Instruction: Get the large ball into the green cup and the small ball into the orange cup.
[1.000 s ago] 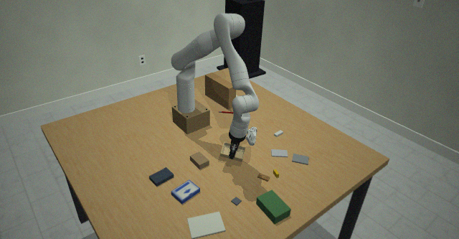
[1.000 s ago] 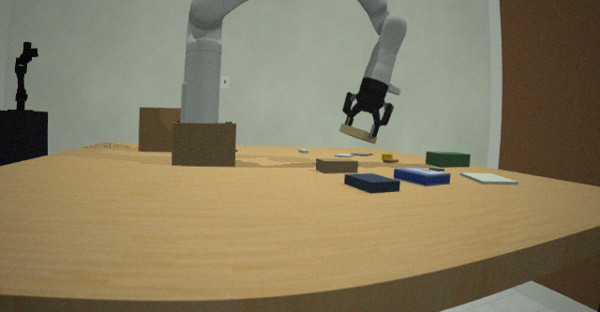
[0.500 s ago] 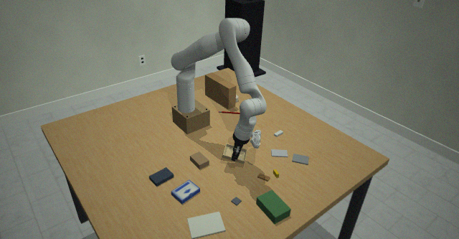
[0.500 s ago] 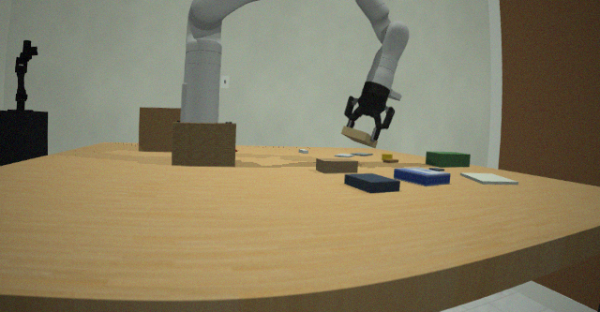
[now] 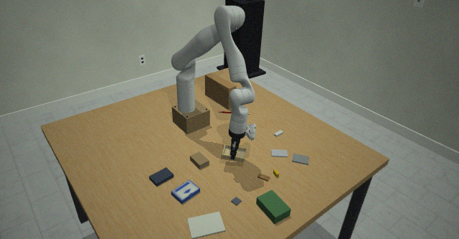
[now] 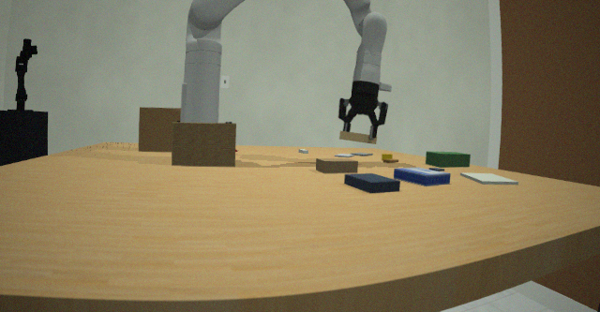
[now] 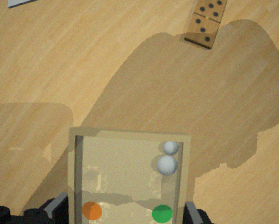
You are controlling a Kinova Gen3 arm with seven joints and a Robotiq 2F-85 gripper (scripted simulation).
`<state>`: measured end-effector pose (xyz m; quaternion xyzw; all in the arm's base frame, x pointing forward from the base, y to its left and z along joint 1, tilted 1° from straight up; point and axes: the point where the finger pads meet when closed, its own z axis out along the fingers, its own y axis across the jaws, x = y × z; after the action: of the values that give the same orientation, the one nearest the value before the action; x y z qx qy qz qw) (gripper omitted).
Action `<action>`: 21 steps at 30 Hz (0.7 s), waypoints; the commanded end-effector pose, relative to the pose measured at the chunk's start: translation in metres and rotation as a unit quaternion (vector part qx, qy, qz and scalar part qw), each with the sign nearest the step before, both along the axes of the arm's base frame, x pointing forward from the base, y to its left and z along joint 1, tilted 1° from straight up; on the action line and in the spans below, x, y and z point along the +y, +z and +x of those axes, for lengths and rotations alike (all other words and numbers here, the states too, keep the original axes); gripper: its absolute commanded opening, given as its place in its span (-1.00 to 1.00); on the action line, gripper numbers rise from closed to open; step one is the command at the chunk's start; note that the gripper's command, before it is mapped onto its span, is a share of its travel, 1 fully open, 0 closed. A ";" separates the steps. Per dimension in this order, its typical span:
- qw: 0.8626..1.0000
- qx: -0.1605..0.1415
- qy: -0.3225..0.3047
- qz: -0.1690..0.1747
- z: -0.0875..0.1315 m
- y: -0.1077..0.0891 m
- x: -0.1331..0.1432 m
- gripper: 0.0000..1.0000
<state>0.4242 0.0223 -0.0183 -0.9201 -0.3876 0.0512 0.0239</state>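
Overhead, the gripper (image 6: 361, 126) pinches the wooden puzzle (image 6: 358, 137) by its side edges, fingers fairly wide, holding it above the table (image 6: 234, 218). It tilts slightly, right end lower. Both balls (image 7: 167, 159) sit along its right wall, beyond the green cup (image 7: 162, 213).

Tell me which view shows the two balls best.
Wrist: both balls show through the puzzle's cover, stacked far from the green cup. Top and exterior views show only the puzzle in the gripper, no balls.
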 end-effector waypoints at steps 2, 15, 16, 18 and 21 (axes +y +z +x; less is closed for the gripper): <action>1.000 -0.028 0.000 0.002 -0.002 0.006 0.001 0.48; 0.999 -0.048 0.000 0.001 -0.003 0.006 0.001 0.48; 0.999 -0.048 0.000 0.001 -0.003 0.006 0.001 0.48; 0.999 -0.048 0.000 -0.002 -0.002 0.006 0.001 0.48; 0.999 -0.049 0.000 -0.001 -0.003 0.006 0.001 0.48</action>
<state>0.4215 0.0230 -0.0134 -0.9218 -0.3876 0.0079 0.0049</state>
